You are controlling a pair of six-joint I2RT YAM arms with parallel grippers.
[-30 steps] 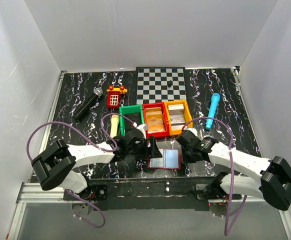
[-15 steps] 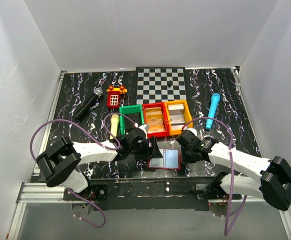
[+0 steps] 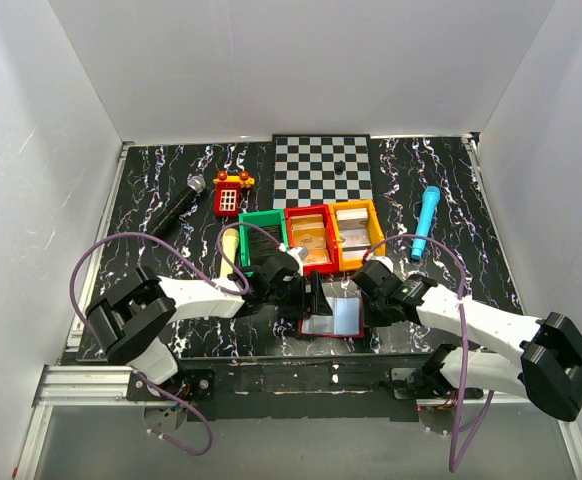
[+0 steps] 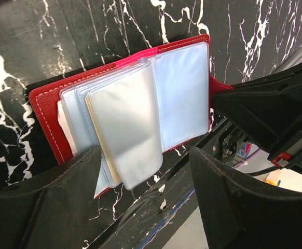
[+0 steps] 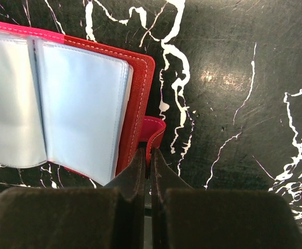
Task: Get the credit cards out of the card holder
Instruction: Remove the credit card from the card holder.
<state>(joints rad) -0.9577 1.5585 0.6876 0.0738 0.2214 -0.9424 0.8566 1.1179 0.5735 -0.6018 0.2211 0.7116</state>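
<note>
Black table top (image 3: 451, 170) with white streaks fills the view. Near the bottom middle of the frame the card holder (image 3: 331, 318) lies open, its shiny sleeves facing up. The left gripper (image 3: 306, 298) hangs over the sleeves with its jaws wide apart, holding nothing. The right gripper (image 3: 373, 300) is pinched tight on the holder's red tab (image 5: 153, 132). Just behind stand a green bin (image 3: 261, 213), a red bin (image 3: 309, 209) and a yellow bin (image 3: 376, 230). A tan card (image 3: 309, 245) lies in the red one. Farther back is a chessboard (image 3: 323, 168).

No legible text anywhere.
</note>
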